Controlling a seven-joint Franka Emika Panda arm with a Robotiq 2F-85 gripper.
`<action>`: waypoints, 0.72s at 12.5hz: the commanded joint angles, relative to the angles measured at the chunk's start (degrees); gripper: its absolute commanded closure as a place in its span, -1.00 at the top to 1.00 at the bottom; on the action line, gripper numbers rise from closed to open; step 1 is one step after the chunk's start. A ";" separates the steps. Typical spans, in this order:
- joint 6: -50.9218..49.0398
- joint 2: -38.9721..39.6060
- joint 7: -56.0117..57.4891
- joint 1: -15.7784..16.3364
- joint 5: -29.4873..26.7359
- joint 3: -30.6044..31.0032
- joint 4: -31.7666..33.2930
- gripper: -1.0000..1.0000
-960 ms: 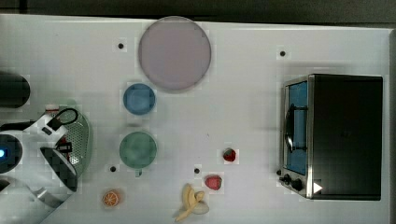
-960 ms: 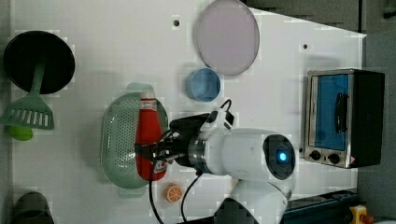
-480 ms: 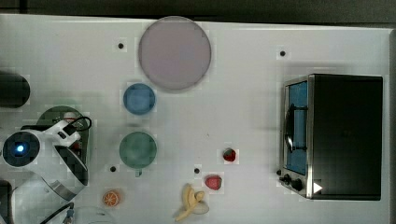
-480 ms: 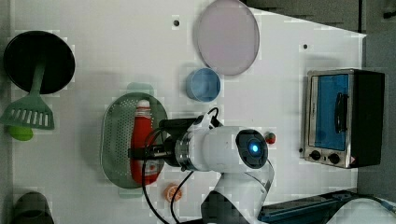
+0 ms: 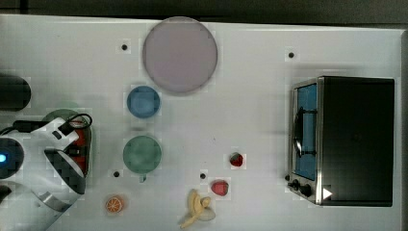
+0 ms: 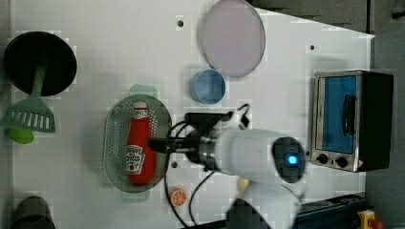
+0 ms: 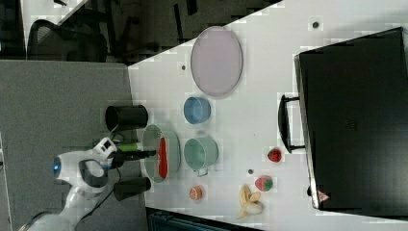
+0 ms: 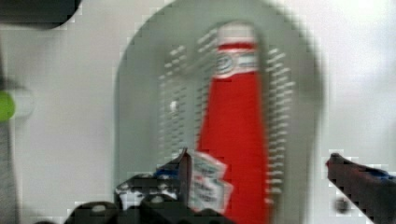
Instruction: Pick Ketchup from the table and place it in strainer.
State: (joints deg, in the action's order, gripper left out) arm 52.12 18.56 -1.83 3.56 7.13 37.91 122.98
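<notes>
Gripper (image 8: pixel 254 179) fingers stand wide apart in the wrist view, one finger (image 8: pixel 154 184) on each side of the ketchup's lower body, and they hold nothing. In the left view the gripper (image 6: pixel 160 143) sits at 3 o'clock from the ketchup (image 6: pixel 136 148), just beside it, over the strainer's rim.

Ketchup lies flat inside the strainer (image 6: pixel 114 138), lengthwise, with its white cap toward 12 o'clock in the left view and its label facing up. In the right view the red bottle (image 7: pixel 162 156) lies inside the strainer (image 7: pixel 153 139), with the gripper (image 7: pixel 144 154) at 9 o'clock of it.

At 2 o'clock from the strainer in the left view stands a blue cup (image 6: pixel 207 87); past it lies the plate (image 6: pixel 232 37), bare. In the top view the green cup (image 5: pixel 142 153) stands at 6 o'clock from the blue cup (image 5: pixel 143 101).
</notes>
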 commanded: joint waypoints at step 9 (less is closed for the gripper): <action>-31.57 -25.01 -2.67 -14.80 -8.99 -14.48 -9.16 1.00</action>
State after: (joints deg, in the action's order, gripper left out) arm 22.30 -6.99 -2.51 -7.16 -1.05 25.92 113.58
